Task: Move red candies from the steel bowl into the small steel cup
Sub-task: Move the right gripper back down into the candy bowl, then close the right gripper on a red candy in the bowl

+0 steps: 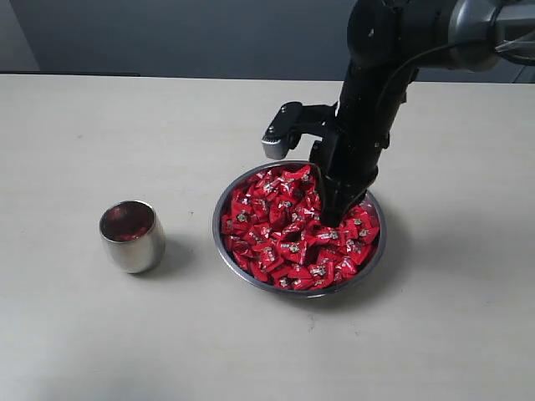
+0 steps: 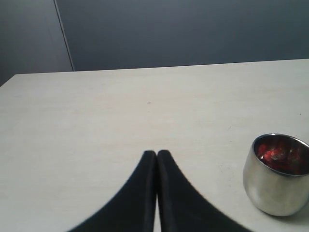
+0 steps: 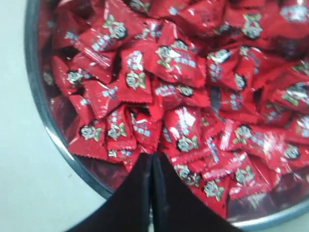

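Note:
The steel bowl (image 1: pixel 247 276) sits at the table's middle, heaped with red candies (image 1: pixel 280 230). My right gripper (image 1: pixel 328 220) points nearly straight down above the pile. In the right wrist view its black fingers are pressed together, and the gripper (image 3: pixel 152 154) has its tips in the air above the candies (image 3: pixel 183 72) near the bowl's rim (image 3: pixel 36 96). I see no candy between the fingers. The small steel cup (image 1: pixel 131 236) stands upright left of the bowl, with red showing inside it. My left gripper (image 2: pixel 157 152) is shut and empty over bare table, short of the cup (image 2: pixel 276 186).
The pale table (image 1: pixel 84 334) runs wide around bowl and cup. The right arm's black links and wrist camera (image 1: pixel 280 138) hang above the bowl's back rim. A dark wall (image 2: pixel 169 29) stands beyond the table's far edge.

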You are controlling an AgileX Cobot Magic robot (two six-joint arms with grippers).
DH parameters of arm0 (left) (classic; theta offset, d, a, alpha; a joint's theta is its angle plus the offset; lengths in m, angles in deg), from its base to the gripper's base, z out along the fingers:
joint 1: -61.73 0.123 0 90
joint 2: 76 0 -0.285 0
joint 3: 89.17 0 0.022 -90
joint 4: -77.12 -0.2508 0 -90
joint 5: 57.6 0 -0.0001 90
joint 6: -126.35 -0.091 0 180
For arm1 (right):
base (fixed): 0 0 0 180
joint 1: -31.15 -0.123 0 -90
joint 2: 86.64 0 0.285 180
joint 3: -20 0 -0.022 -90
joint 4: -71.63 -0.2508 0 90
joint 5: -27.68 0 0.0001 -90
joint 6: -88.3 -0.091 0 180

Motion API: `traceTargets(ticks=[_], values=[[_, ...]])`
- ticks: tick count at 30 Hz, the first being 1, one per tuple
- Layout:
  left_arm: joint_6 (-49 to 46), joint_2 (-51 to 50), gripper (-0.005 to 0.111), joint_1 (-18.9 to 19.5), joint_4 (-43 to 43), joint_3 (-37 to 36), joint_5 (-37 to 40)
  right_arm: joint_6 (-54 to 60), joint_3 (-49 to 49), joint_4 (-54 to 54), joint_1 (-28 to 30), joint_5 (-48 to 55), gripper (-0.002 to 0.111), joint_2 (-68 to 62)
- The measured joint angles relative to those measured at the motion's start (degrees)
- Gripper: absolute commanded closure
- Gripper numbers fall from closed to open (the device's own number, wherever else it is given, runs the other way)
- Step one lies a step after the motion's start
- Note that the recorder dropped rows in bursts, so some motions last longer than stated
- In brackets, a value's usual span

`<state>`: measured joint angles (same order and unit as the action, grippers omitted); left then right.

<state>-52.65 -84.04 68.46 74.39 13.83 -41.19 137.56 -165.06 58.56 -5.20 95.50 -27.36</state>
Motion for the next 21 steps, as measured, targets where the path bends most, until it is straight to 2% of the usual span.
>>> traceTargets(ticks=[13, 21], values=[[0.0, 0.0, 0.106, 0.0, 0.0, 0.0, 0.0, 11.9, -0.2, 2.4, 0.0, 1.0, 0.109, -2.8], [0.0, 0.0, 0.106, 0.0, 0.0, 0.0, 0.0, 13.2, -0.2, 4.5, 0.0, -2.9, 0.109, -2.8]])
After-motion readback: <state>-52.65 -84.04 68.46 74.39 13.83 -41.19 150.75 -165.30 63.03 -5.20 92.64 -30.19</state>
